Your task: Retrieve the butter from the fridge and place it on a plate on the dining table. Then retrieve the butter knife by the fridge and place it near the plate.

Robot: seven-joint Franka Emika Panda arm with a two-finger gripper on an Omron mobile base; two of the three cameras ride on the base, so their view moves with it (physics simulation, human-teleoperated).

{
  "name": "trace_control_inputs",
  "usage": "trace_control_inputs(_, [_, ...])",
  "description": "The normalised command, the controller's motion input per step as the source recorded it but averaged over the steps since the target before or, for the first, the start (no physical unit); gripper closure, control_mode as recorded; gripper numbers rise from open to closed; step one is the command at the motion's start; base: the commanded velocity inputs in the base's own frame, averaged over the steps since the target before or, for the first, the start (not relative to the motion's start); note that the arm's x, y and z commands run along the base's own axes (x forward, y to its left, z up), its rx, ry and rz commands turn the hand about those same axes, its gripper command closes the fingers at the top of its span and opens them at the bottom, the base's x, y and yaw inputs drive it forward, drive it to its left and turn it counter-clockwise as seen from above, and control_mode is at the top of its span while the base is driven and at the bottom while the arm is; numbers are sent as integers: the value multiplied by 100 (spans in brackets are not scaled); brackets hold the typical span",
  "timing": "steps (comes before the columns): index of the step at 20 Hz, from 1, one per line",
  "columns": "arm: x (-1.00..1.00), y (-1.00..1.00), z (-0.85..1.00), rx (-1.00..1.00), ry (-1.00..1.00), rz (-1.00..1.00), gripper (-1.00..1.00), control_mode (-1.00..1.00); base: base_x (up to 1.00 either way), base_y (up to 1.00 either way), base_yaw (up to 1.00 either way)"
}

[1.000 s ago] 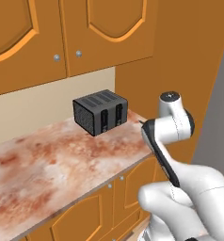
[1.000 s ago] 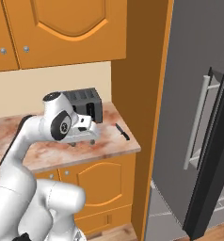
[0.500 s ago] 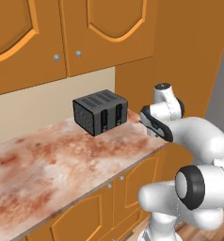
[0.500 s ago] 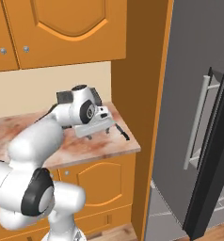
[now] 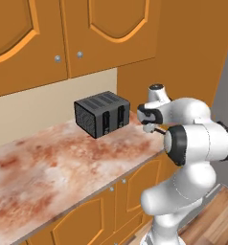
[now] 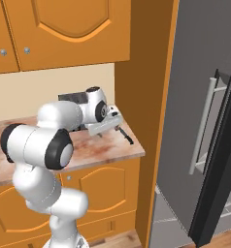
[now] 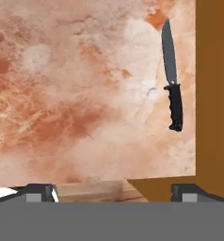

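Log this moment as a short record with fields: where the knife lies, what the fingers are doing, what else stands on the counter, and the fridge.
butter knife: lies flat on the marbled counter near its end by the wooden side panel, butter knife, dark handle and grey blade
gripper: gripper open, above the counter, holding nothing
fingers: fingers apart, knife off to one side, not between them
toaster: black toaster upright at the back of the counter
fridge: fridge beyond the wooden panel, bar handle in view

The hand [image 6: 118,127] has swung right, toward the butter knife [image 6: 126,136].
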Motion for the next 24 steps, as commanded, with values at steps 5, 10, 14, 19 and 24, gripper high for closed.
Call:
trace_control_inputs(5, [52,0,-59,0,-15,-16,-100,-100,0,0,0])
trace_control_inputs(10, [20,-9,-32,0,-26,-18,-100,-100,0,0,0])
trace_control_inputs(14, [0,-26,-37,0,-22,-41,-100,-100,0,0,0])
trace_control_inputs(19, [-1,0,-4,11,-17,-43,-100,-100,0,0,0])
trace_control_inputs(24, [0,-2,55,49,-13,-45,-100,-100,0,0,0])
